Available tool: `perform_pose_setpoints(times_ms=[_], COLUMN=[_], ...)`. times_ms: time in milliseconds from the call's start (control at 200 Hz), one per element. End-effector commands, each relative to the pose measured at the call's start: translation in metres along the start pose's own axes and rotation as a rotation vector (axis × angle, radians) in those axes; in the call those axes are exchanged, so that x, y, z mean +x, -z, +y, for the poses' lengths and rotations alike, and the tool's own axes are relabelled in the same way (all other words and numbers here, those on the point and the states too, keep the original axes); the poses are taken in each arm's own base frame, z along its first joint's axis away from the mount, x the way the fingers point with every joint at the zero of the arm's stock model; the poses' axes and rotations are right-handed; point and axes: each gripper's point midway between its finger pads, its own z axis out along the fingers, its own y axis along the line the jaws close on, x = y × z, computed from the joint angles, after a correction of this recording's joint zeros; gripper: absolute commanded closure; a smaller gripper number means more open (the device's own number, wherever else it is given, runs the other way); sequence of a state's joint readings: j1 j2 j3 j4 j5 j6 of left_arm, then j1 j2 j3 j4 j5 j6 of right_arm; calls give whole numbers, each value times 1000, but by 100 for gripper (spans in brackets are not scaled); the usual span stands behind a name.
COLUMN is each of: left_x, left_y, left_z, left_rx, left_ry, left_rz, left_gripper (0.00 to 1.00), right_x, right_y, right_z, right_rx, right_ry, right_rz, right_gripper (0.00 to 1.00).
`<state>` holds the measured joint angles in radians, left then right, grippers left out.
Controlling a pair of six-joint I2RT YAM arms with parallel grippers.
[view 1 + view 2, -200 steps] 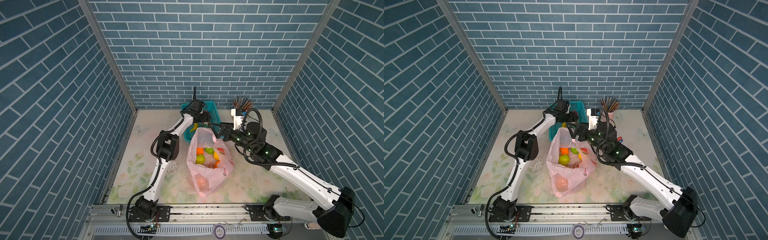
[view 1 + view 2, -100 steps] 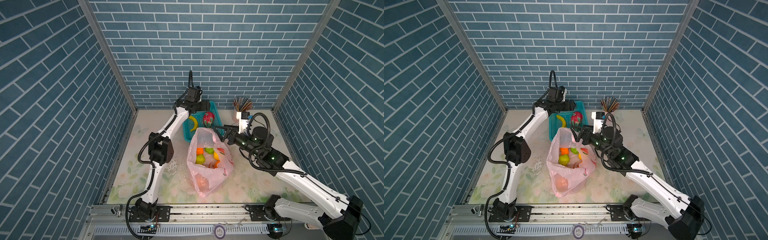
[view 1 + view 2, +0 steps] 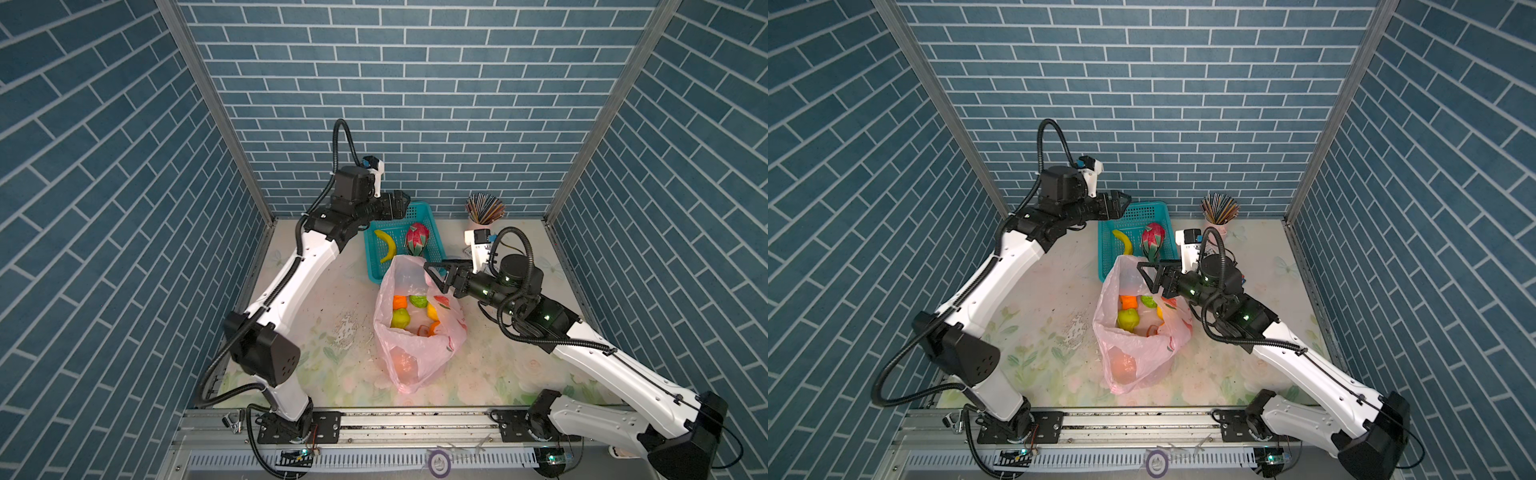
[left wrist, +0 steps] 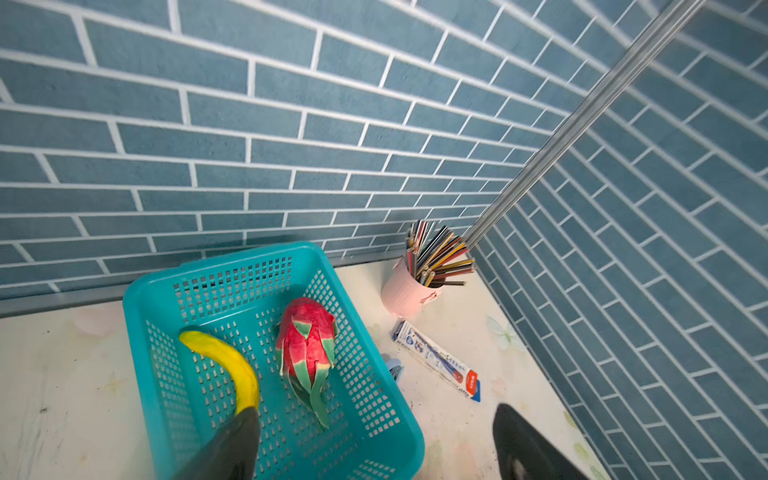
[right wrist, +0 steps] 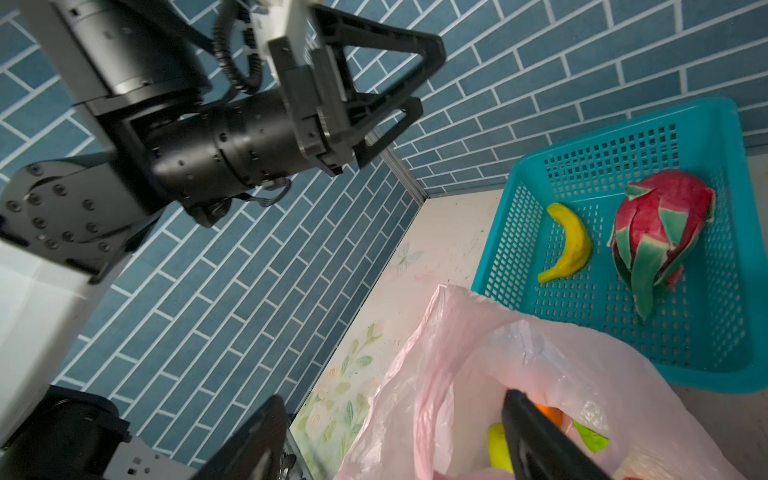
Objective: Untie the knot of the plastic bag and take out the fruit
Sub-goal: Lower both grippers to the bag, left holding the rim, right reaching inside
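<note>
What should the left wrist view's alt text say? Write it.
A teal basket holds a dragon fruit and a banana, against blue brick walls. The open, empty left gripper points toward it; a pink cup of pencils stands beside the basket.

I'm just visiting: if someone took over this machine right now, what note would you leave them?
Left gripper: open, empty, raised near the teal basket.
Right gripper: open, at the plastic bag mouth.
Done: bag open, no knot seen; dragon fruit in the basket by the banana.
Left: lift out the orange, green and yellow fruit inside the bag.
</note>
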<state>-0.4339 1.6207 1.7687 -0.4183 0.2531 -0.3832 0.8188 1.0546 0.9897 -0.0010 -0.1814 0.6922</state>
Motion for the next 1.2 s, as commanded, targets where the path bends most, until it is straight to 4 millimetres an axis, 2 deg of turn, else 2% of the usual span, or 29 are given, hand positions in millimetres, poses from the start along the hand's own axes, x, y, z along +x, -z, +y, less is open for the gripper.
perform_pose_setpoints(times_ms=[0,130,285,460,600,750,890,1080,1195], left_x=[5,37,89,146,181,213,241,269,291], left_y=[27,59,84,102,111,114,115,118,120], left_z=[-14,-20,-10,8,4,-5,-4,-3,-2], left_rx=[57,53,-8,-64,-45,-29,-55,-66,-91], left_ry=[25,45,83,141,193,224,263,288,286], left_rz=[-37,-8,61,176,241,306,376,427,468], left_gripper=[12,12,12,12,12,12,24,39,43], right_x=[7,24,46,79,104,128,165,220,252], right_y=[3,2,4,9,8,-2,-6,1,9], right_z=[17,22,32,41,40,27,5,-22,-30], right_rx=[-44,-42,-46,-80,-82,-43,17,67,72], right_ry=[33,48,74,82,80,59,55,32,18], right_rz=[56,109,166,243,306,358,455,601,694], right_gripper=[22,27,35,45,51,57,59,63,64])
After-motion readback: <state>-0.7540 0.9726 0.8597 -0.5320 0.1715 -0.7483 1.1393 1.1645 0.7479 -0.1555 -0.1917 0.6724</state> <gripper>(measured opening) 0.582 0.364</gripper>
